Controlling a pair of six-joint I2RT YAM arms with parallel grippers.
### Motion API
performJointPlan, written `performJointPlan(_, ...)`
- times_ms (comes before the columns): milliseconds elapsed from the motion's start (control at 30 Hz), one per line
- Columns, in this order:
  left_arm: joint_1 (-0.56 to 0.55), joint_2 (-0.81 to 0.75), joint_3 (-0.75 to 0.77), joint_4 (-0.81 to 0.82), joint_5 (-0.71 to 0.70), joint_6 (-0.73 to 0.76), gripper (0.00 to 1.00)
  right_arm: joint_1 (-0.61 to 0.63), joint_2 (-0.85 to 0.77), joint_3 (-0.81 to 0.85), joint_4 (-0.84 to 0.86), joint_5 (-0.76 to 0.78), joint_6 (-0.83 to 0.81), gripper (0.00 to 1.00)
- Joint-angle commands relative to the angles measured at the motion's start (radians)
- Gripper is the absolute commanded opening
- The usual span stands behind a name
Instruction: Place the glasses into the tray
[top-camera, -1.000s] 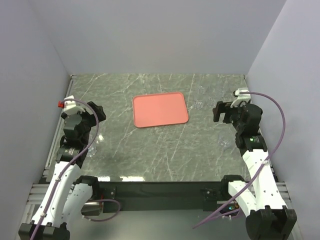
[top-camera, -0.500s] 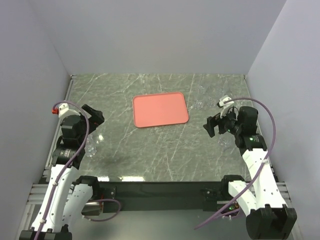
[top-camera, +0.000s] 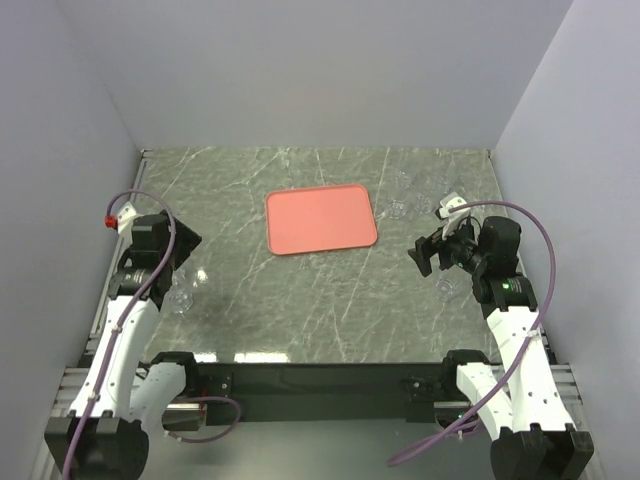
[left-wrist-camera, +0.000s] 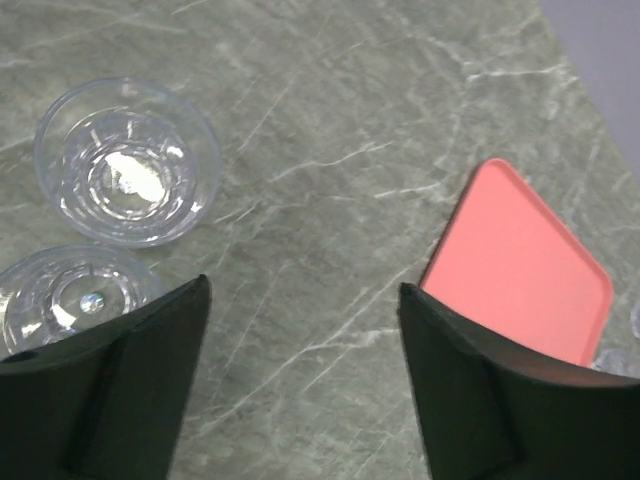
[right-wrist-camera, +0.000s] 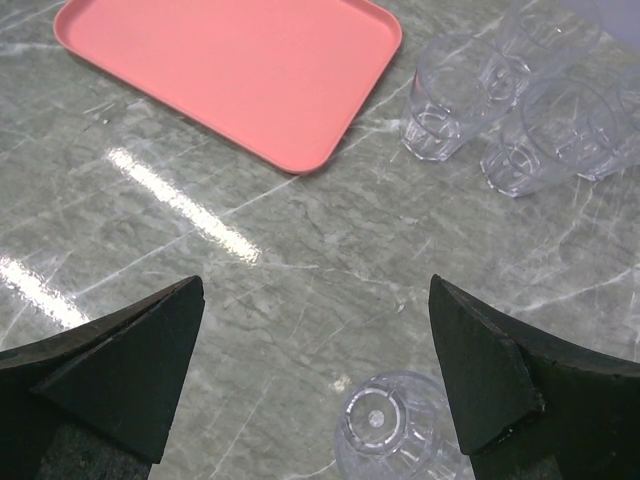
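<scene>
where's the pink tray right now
In the top view the flat salmon-pink rectangular tray lies centre-back on the grey marble table, small clear glasses just right of it.

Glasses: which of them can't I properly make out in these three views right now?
- Top view: the left-side glasses are too faint and small to count.
- Left wrist view: the nearer glass is partly behind the left tool.
- Right wrist view: the lone glass is cut off by the bottom edge. The clustered glasses overlap and run off the right edge.
</scene>
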Motion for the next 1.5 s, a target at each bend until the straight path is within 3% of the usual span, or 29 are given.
performJointPlan(0, 0.007, 0.055, 0.057, -0.028, -0.046, -0.059, 0.79, -0.004, -0.004, 0.001, 0.009, -0.002, -0.013, 1.0)
performJointPlan(67, 0.043, 0.107, 0.065, -0.024, -0.055, -0.075, 0.68, -0.004, -0.002, 0.0, 0.011, -0.003, -0.013, 1.0)
performJointPlan(100, 0.049, 0.127, 0.08, -0.027, -0.057, -0.088, 0.57, -0.004, -0.002, 0.0, 0.011, -0.003, -0.013, 0.99)
performJointPlan(200, 0.064, 0.221, 0.127, -0.044, -0.072, -0.104, 0.42, -0.004, 0.001, 0.0, 0.009, -0.002, -0.013, 0.99)
performJointPlan(467, 0.084, 0.43, 0.21, -0.111, -0.127, -0.098, 0.4, -0.004, 0.002, -0.004, 0.012, 0.006, -0.013, 0.99)
performJointPlan(833, 0.095, 0.542, 0.215, -0.126, -0.166, -0.113, 0.39, -0.002, 0.009, -0.007, 0.015, 0.014, -0.013, 0.99)
performJointPlan(1067, 0.095, 0.597, 0.244, -0.119, -0.158, -0.099, 0.3, -0.004, 0.009, -0.007, 0.014, 0.015, -0.015, 0.99)
performJointPlan(1367, 0.095, 0.606, 0.272, -0.048, -0.081, -0.004, 0.01, -0.015, 0.004, -0.007, 0.014, 0.015, -0.016, 0.99)
performJointPlan(1467, 0.096, 0.586, 0.273, -0.012, -0.005, 0.069, 0.0, -0.018, 0.004, -0.008, 0.015, 0.012, -0.015, 0.99)
